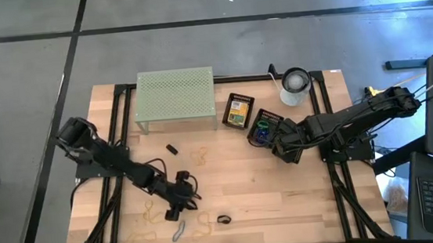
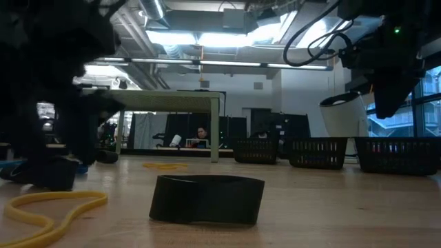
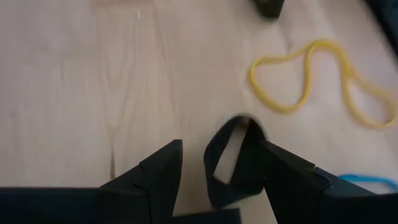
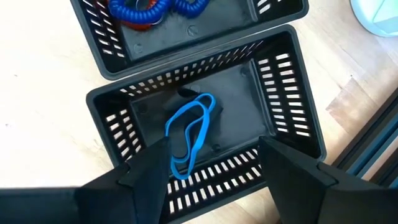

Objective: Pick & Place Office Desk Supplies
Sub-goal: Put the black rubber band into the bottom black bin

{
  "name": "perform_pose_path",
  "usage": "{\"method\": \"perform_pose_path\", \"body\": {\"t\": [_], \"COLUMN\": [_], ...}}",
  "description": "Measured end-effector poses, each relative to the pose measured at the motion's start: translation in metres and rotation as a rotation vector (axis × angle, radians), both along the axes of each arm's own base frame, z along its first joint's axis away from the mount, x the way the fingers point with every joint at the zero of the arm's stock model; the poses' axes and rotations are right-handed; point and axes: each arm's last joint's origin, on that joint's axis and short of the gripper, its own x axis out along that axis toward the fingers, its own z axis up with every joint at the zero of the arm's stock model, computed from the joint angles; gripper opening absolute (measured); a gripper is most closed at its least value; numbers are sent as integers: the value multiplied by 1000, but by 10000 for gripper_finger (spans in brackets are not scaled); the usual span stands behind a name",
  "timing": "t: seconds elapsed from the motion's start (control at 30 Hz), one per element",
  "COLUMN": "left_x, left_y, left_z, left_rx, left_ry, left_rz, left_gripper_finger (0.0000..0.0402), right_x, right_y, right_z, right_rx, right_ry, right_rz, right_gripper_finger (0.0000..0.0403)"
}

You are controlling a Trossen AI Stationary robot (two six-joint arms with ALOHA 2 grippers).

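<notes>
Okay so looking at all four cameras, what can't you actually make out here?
- High view: the small items near the left gripper are too small to identify.
- Low view: dark blurred arm shapes block the left side.
- Right wrist view: the upper basket is cut off by the edge.
- Left wrist view: the black band is blurred.

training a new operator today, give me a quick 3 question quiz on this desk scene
1. True or false: the blue rubber band lies inside a black basket.
2. What sits between the left gripper fingers? A) a crayon box B) a black band C) a cup
3. Which gripper hangs over the baskets?

Key: 1 true. 2 B. 3 the right gripper, open and empty.
</notes>
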Motion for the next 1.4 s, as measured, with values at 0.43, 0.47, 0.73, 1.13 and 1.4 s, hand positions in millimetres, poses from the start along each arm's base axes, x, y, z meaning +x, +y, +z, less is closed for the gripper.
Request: {"method": "perform_pose_path", "body": {"t": [0.43, 0.47, 0.73, 1.13, 1.4], "left_x": [2, 2, 14, 38, 54], "left_y": [-5, -6, -10, -6, 15], "left_z": [-11, -10, 4, 46, 83], "left_rx": [74, 80, 207, 654, 688], "left_ry": [-7, -11, -108, -316, -422], "left_rz": [-82, -100, -183, -205, -18], "left_gripper_finger": [111, 91, 6, 3, 3], "right_x": [2, 2, 4, 10, 37], "right_y": [0, 0, 1, 1, 7], "right_z": [0, 0, 0, 1, 9], "right_rx": [-5, -7, 17, -21, -38], "right_ry": [-17, -24, -35, -90, -338], "right_rz": [2, 2, 24, 82, 251], "right_gripper_finger": [242, 242, 242, 242, 232]}}
